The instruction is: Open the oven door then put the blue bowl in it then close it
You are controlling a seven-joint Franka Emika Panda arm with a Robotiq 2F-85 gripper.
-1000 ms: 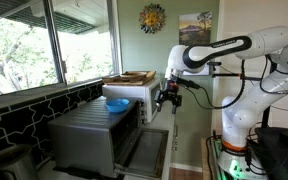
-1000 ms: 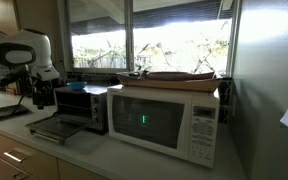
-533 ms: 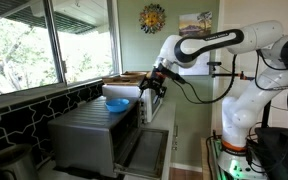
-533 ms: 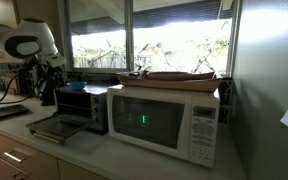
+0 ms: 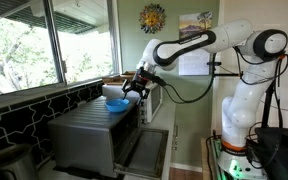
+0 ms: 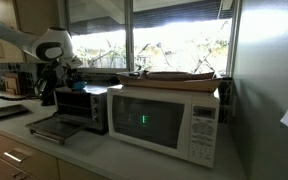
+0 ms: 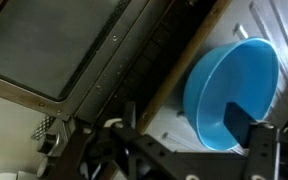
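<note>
The bowl (image 5: 116,104) sits atop the oven (image 5: 84,128), whose door (image 5: 147,150) hangs open, so the claw (image 5: 135,91), spread wide, should straddle the rim squarely before pinching.

Kitchen corner, daylight only. In an exterior view a big window (image 5: 34,40) fills 9–11 o'clock, with trees outside. Black tile backsplash (image 5: 19,118) runs below it at 8. Pale wall (image 5: 174,50) at 12–1 carries a sun ornament (image 5: 153,18) and a small picture (image 5: 195,25). Wood floor (image 5: 187,173) at 6. In an exterior view the panes (image 6: 174,35) at 12 are blown out bright. White microwave (image 6: 164,120) sits at centre on a counter (image 6: 89,152), drawers (image 6: 9,158) at 7, grey wall (image 6: 259,85) at 3.
</note>
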